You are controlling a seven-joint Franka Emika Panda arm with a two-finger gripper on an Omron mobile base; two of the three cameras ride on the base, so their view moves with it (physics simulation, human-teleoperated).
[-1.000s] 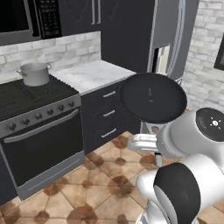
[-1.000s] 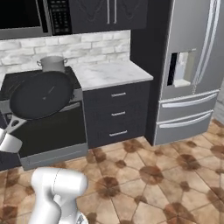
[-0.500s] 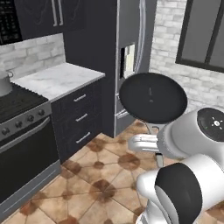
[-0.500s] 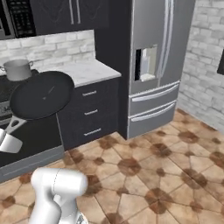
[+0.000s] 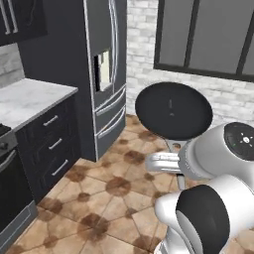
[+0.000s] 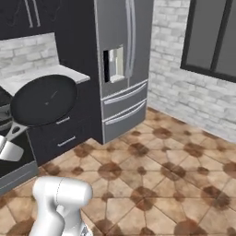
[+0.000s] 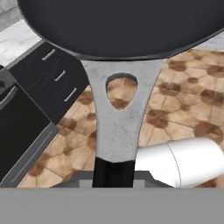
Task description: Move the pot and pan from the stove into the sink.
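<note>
End effector [image 7: 113, 173] pinches the pan [image 5: 173, 110] by its handle above brown tiled floor [image 6: 161, 170], near the refrigerator [image 6: 122, 64].

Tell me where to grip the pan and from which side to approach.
Grip the pan by its handle, at the dark end past the silvery forked neck, coming in along the handle from its free end. The wide round bowl offers nothing narrow enough; the gripper is shut there.

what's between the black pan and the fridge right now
Nothing solid. In the left base view, the pan is held up in the air, and between it and the fridge there is only bare tiled floor below.
</note>
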